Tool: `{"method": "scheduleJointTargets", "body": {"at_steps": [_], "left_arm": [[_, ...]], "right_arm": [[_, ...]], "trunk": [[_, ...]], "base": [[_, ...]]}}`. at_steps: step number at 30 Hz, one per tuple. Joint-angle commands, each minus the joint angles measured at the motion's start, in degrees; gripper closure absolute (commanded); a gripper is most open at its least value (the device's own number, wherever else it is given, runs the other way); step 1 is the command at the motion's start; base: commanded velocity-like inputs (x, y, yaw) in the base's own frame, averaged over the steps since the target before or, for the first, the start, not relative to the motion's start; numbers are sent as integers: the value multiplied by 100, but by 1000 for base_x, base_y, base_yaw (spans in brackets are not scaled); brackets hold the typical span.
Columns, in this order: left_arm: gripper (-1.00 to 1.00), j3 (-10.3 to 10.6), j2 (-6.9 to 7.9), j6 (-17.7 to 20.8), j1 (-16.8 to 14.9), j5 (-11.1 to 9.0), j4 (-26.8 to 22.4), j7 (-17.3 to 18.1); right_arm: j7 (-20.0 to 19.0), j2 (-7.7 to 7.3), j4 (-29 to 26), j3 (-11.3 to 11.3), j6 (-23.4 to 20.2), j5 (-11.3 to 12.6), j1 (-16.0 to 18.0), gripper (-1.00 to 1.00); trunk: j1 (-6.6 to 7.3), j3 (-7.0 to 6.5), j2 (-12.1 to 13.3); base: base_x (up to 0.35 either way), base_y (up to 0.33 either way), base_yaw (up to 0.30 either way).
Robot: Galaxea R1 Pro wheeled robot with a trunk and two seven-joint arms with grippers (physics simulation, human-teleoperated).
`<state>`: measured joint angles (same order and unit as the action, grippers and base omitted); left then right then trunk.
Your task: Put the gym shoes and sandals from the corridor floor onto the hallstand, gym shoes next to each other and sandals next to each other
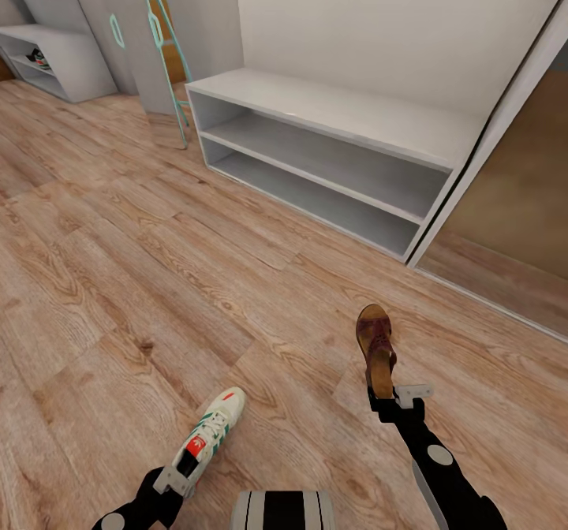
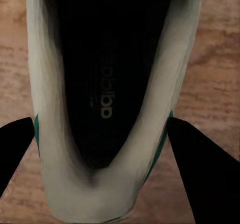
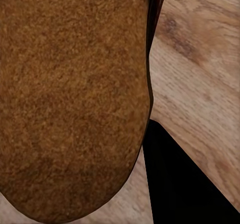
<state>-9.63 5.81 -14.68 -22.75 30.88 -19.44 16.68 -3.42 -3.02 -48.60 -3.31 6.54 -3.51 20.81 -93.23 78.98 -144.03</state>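
With the left gripper (image 1: 180,479) pinching a gym shoe (image 1: 211,431) and the right gripper (image 1: 386,397) pinching a sandal (image 1: 376,346), both held well short of the grey bench (image 1: 331,112) ahead, the carry is under way and the robot probably must next drive to the hallstand.

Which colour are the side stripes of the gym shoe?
Green, on the white gym shoe; clearest in the head view.

Gym shoe (image 1: 210,433) left of sandal (image 1: 377,348).
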Motion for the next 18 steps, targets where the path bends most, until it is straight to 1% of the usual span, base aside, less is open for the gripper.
{"method": "scheduleJointTargets", "body": {"at_steps": [1,18], "left_arm": [[100,-56,-5,-24,-2,52,-5,29],[100,-67,-27,-31,-1,25,-36,28]], "right_arm": [[-36,3,1,-21,14,-18,2,100],[-36,3,1,-21,14,-18,2,100]], "trunk": [[1,3,-1],[1,3,-1]], "base": [[0,0,0],[0,0,0]]}}
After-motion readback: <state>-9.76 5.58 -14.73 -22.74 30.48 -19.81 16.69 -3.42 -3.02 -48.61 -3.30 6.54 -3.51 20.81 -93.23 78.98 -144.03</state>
